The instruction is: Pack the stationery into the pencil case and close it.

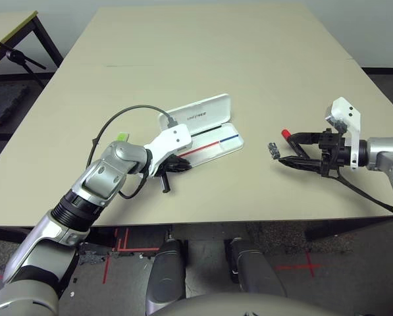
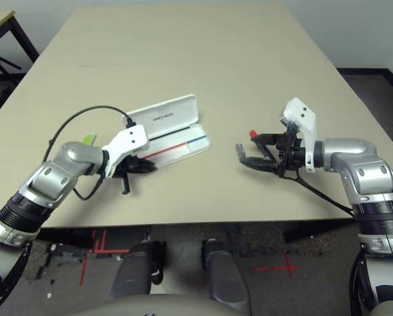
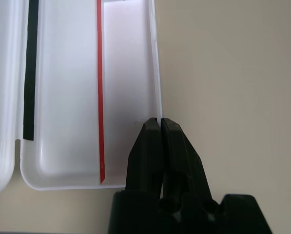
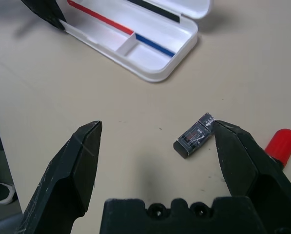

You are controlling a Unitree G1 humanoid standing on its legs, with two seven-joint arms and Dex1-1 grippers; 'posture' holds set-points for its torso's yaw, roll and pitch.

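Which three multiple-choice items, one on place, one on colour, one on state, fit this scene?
1. Where is the eraser?
A. in the case
B. on the table, beside the right gripper
C. in the left gripper

2. What colour is the marker's cap?
A. red
B. blue
C. green

3. How is the case?
A. shut
B. open
C. upside down

B: it lies on the table by the right gripper.
A: the cap is red.
B: the lid stands up, the tray is bare; the left gripper is shut at its rim.
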